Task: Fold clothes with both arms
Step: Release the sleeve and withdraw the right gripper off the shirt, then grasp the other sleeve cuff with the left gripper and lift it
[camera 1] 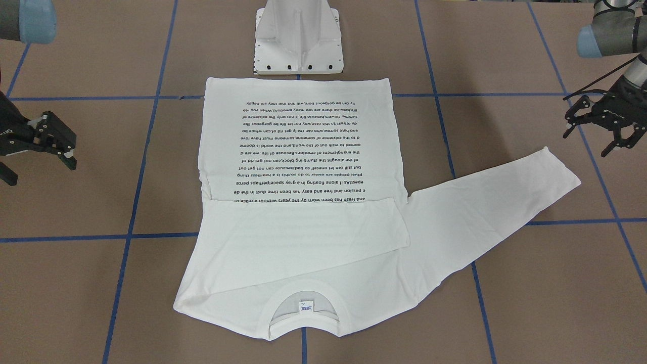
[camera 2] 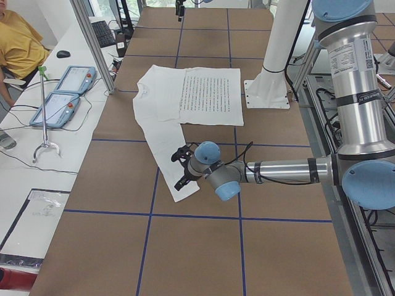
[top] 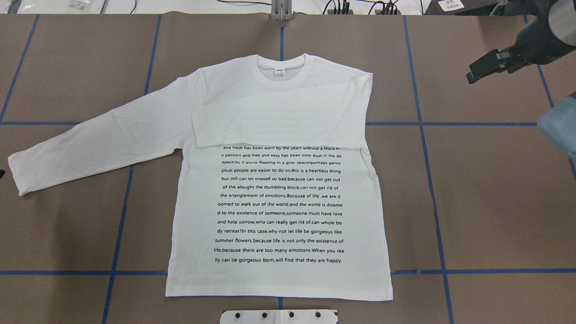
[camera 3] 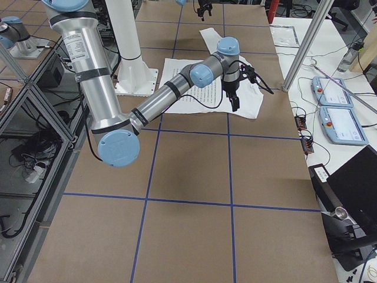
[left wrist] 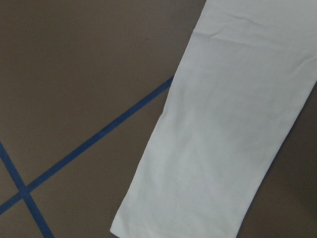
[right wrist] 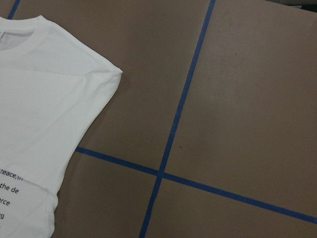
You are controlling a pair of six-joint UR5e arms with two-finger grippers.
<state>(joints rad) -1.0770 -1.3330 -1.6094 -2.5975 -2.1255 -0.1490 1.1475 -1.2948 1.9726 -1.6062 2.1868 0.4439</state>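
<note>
The white long-sleeved T-shirt [top: 279,198] lies flat with the black text block up and the collar [top: 280,69] at the far side. One sleeve is folded across the chest [top: 279,126]. The other sleeve [top: 94,139] stretches out flat toward my left side. My left gripper [camera 1: 589,141] is open and empty, hovering just beyond that sleeve's cuff [camera 1: 556,167]. The left wrist view shows the sleeve [left wrist: 218,129] below. My right gripper [camera 1: 40,169] is open and empty, off the shirt's other side. The right wrist view shows the folded shoulder [right wrist: 49,99].
The white pedestal base [camera 1: 298,40] stands just behind the shirt's hem. Blue tape lines [top: 423,123] grid the brown table. Two teach pendants [camera 2: 62,92] lie on the side bench, where a person in yellow [camera 2: 18,43] sits.
</note>
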